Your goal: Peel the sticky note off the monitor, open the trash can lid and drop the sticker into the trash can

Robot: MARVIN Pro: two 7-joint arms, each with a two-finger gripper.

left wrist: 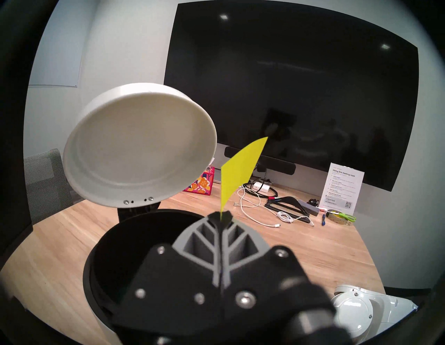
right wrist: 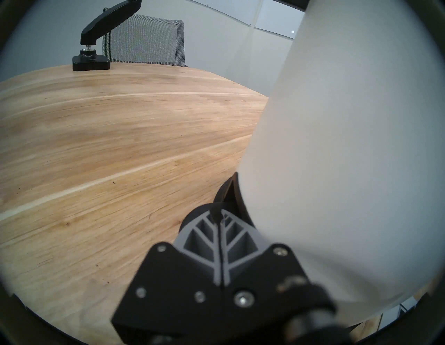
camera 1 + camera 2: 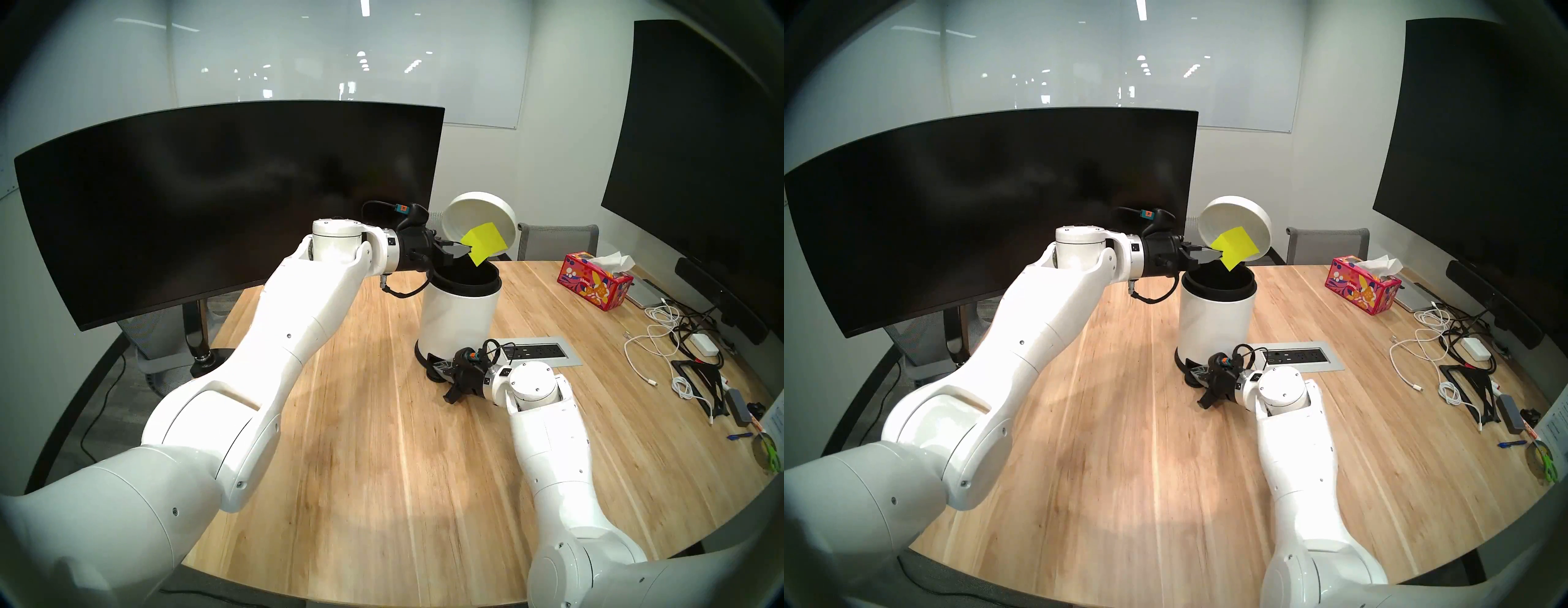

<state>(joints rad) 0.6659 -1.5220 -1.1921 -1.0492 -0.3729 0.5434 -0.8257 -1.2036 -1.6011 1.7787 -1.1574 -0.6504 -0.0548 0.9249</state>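
Observation:
The white trash can stands mid-table with its black inner bucket exposed. Its white lid is tipped up and back, standing open. My left gripper is shut on one corner of the yellow-green sticky note and holds it just above the can's open mouth; the note also shows edge-on in the left wrist view. My right gripper is shut and rests on the black foot pedal at the can's base. The curved monitor stands at the left with a bare dark screen.
A big flat black screen hangs at the right. A tissue box, white cables, a black stand and a table power outlet lie right of the can. A grey chair stands behind.

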